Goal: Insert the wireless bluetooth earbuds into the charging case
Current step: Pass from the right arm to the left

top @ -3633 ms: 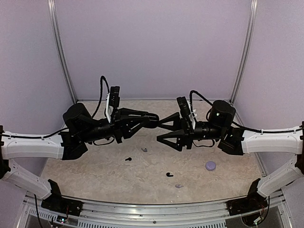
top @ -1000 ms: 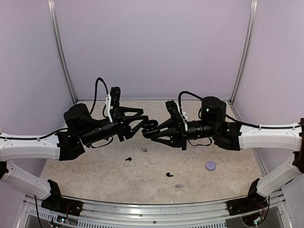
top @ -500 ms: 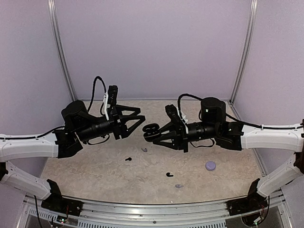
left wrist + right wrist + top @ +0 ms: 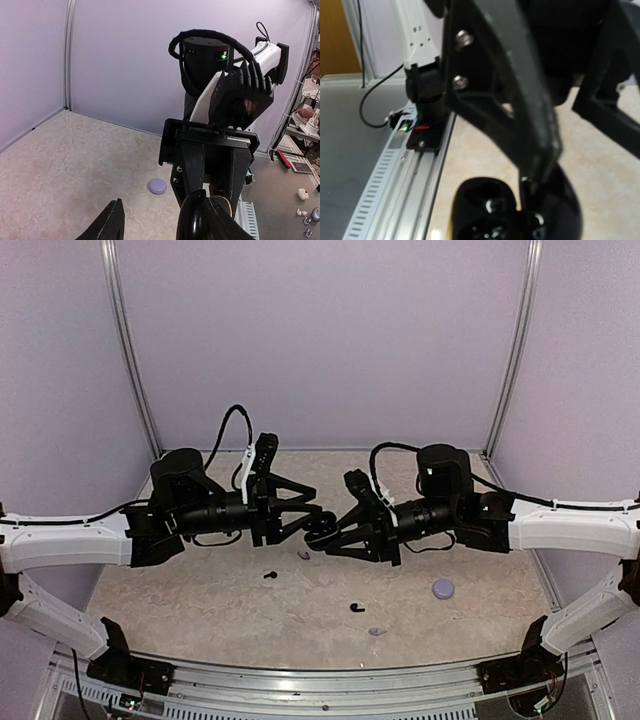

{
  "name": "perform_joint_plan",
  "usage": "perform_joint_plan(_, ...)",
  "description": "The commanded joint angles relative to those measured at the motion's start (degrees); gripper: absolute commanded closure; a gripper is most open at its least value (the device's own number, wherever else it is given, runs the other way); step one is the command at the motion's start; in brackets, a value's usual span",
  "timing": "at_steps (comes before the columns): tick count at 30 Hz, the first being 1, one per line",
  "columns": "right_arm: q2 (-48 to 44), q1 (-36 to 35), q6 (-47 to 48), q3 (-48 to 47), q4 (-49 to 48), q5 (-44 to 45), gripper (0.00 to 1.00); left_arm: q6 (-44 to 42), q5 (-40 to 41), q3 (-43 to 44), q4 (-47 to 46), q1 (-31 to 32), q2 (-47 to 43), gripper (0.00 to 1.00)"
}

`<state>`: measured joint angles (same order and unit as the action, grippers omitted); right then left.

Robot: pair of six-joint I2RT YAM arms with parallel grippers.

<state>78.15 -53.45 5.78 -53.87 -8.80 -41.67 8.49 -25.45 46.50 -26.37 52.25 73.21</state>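
My right gripper [image 4: 326, 534] is shut on the open black charging case [image 4: 318, 529], held above the table's middle. The right wrist view shows the case's empty sockets [image 4: 490, 210] facing up. My left gripper [image 4: 311, 519] stands open right at the case, with one finger [image 4: 520, 100] touching the case by its lid. The left wrist view has the glossy case [image 4: 192, 220] beside one finger, the other finger [image 4: 107, 225] well apart. On the table lie two black earbuds [image 4: 270, 574] [image 4: 357, 608] and two lavender earbuds [image 4: 303, 555] [image 4: 377, 631].
A round lavender case [image 4: 443, 588], shut, lies on the table at the right, also seen as the lavender case [image 4: 158, 186] in the left wrist view. Pale walls close in the marbled table [image 4: 200, 600] on three sides.
My left gripper pulled back to the left, then returned rightward up to the case. My right gripper closed on the case and shifted only slightly.
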Motion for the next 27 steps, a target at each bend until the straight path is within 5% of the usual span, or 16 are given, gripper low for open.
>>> perform_joint_plan(1, 0.8, -0.3, 1.0, -2.2, 1.5, -2.8, 0.99, -1.8, -2.0, 2.3, 2.0, 1.3, 2.2, 0.50)
perform_joint_plan(7, 0.8, -0.3, 1.2, -2.2, 1.4, -2.6, 0.99, -1.5, -3.4, 2.5, 1.1, 1.7, 3.4, 0.65)
perform_joint_plan(19, 0.1, 0.0, 1.2, -1.7, 0.9, -2.0, 1.00, -0.7, -6.3, 1.9, 1.6, 1.7, 3.7, 0.47)
perform_joint_plan(27, 0.2, 0.0, 1.4, -1.8, 1.2, -3.4, 1.00, -0.2, -0.6, 1.5, 1.9, 0.8, 2.9, 0.57)
